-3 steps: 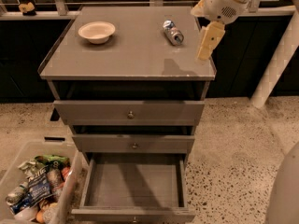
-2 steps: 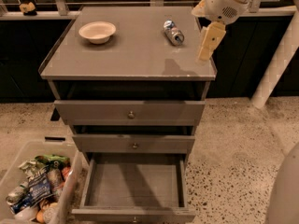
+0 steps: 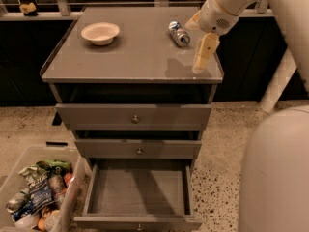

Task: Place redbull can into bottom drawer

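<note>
my hand [image 3: 194, 47] hangs wide and empty; the redbull can [image 3: 179, 34] lies on its side just left of it, so a nudge could roll it away.

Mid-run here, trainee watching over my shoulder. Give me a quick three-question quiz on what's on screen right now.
1. True or false: the redbull can lies on its side on the cabinet top.
2. Which drawer is pulled open? A. top B. middle C. bottom drawer
3. The gripper hovers over the cabinet top's right front corner in the picture, near the can. Which thing on the top lies farther from it?
Key: 1 true; 2 C; 3 the bowl.
</note>
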Available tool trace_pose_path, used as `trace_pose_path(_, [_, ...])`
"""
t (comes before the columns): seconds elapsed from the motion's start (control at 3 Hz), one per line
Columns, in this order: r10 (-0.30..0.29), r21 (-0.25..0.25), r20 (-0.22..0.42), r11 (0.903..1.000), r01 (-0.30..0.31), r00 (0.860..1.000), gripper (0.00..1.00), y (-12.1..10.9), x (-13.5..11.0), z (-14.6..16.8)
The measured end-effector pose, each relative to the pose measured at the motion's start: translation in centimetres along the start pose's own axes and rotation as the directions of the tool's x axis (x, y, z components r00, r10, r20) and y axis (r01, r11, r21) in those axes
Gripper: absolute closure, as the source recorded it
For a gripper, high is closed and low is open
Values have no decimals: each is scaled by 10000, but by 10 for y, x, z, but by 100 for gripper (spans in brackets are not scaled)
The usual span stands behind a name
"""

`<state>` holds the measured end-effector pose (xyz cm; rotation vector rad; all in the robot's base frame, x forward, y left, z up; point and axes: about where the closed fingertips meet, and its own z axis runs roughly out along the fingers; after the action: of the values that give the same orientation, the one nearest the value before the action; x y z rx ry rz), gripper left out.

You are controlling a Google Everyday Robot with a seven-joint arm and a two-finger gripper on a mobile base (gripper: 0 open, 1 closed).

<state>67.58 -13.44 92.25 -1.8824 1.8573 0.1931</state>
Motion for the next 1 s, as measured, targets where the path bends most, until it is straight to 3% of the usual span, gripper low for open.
trace_pose_path(0.33, [-217,172,1139,9997,199,9933,0,-41,-22,38])
trace_pose_path(0.67, [-71,1737,1520,9846,-197,9884,0,-94,-52,28])
trace_pose_path(1.0, [-87,2250,1740,9739,-311,9847,0,-108,-60,21])
